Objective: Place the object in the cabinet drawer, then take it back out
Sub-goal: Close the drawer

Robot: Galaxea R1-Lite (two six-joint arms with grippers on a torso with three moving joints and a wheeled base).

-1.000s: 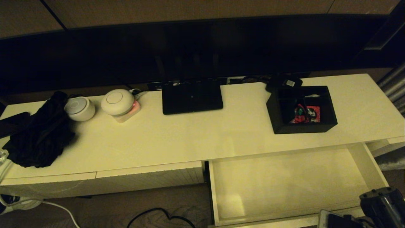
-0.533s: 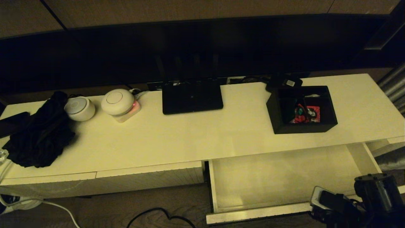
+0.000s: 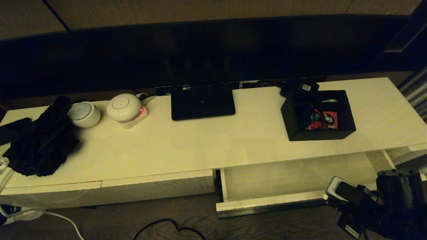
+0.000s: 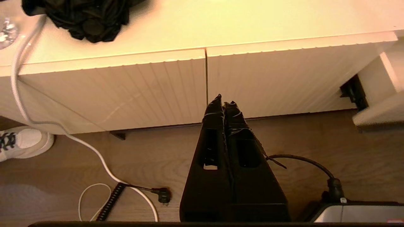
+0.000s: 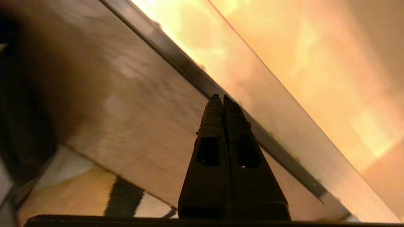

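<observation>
Before me stands a long cream bench (image 3: 186,146) under dim yellow light, a dark screen (image 3: 200,50) behind it and wood floor (image 4: 79,160) below.

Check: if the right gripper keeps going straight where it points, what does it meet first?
Likely the drawer front: in the wrist view the shut right gripper points right at its lower edge, seemingly very close; depth unclear.

Black box (image 3: 318,115) with red packets (image 3: 325,120); cream ribbed drawer (image 3: 267,201).
</observation>
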